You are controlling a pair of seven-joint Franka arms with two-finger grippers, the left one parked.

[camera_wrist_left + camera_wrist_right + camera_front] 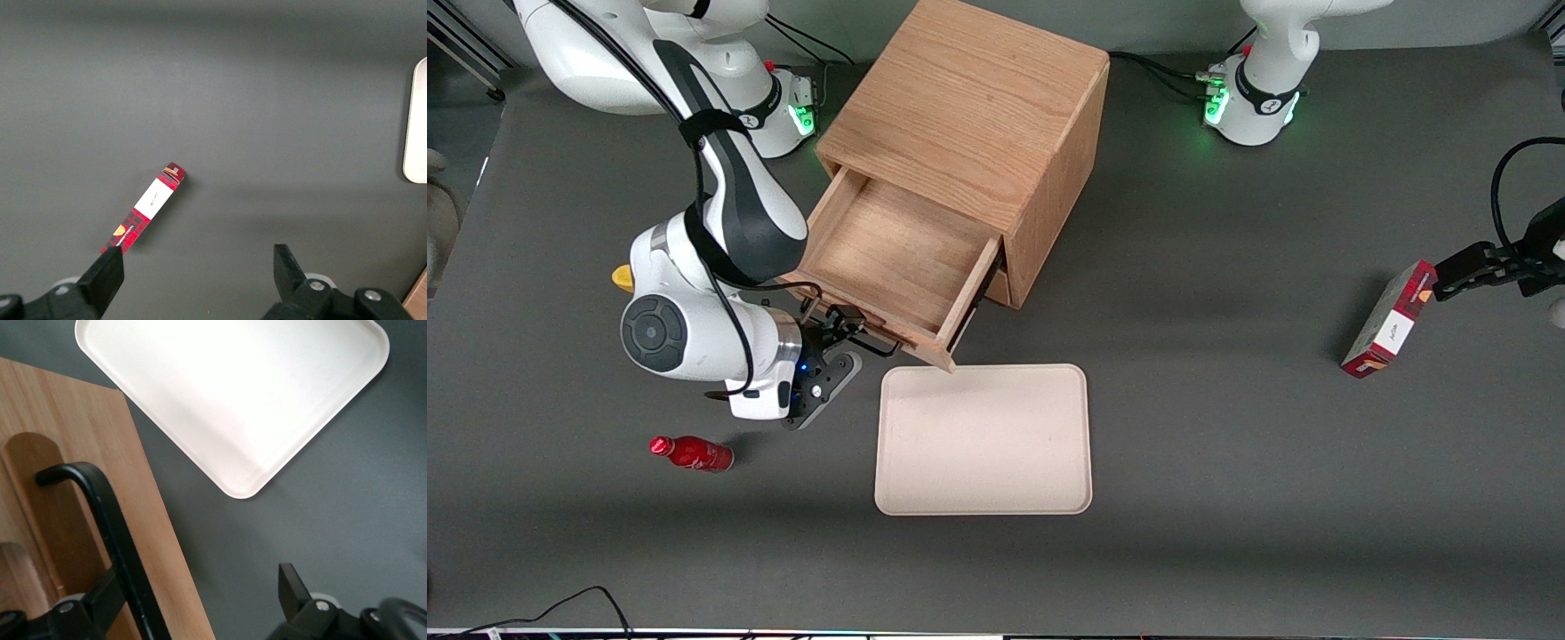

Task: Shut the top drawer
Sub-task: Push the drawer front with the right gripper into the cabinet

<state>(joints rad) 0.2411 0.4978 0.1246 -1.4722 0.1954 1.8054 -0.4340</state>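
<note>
The top drawer [898,258] of the light oak cabinet [969,98] is pulled far out, its shallow wooden tray bare inside. Its black wire handle [879,348] sits on the drawer front [73,447], which faces the front camera. My gripper [838,348] is down at that front, open. In the right wrist view the gripper [197,593] straddles the front's end edge: the handle [113,527] crosses just in front of one finger [100,600], and the other finger [290,587] hangs over bare table. Nothing is gripped.
A cream tray [983,440] [233,393] lies on the table just nearer the front camera than the drawer. A red bottle [692,452] stands upright near my wrist. A red box [1390,320] [143,210] stands toward the parked arm's end.
</note>
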